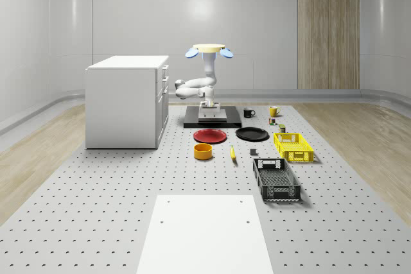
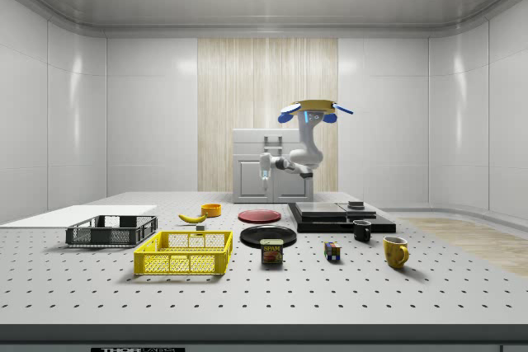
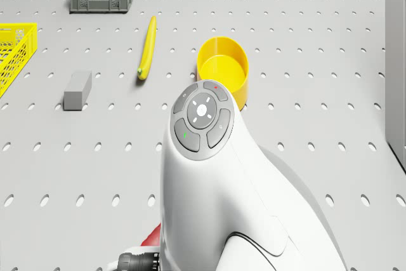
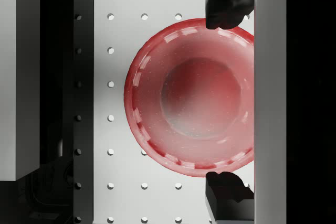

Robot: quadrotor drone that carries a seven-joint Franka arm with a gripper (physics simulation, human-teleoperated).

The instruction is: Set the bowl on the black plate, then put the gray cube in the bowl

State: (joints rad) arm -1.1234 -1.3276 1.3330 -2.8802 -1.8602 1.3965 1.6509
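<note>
- Plainly, we see the gripper released: its two dark fingertips stand wide apart with nothing between them.
- Looking down through the wrist view, we find the red plate directly beneath the spread fingers, lying flat on the perforated table.
- From the side we place the gripper well above that red plate, touching nothing.
- We follow the white arm up to the drone, which hovers in the air over the black platform, beside the white cabinet.
- We locate the yellow bowl upright on the table, near the red plate on the side away from the platform; it is empty in the drone view.
- We see the black plate just beside the red plate, towards the whole-scene view's right, with nothing on it.
- We find the gray block on the table, apart from the bowl, with the banana lying between them.
- Further out we note a yellow crate and a dark gray crate at the whole-scene view's right.
- Beyond the black plate we spot a black mug and a yellow mug.
</note>
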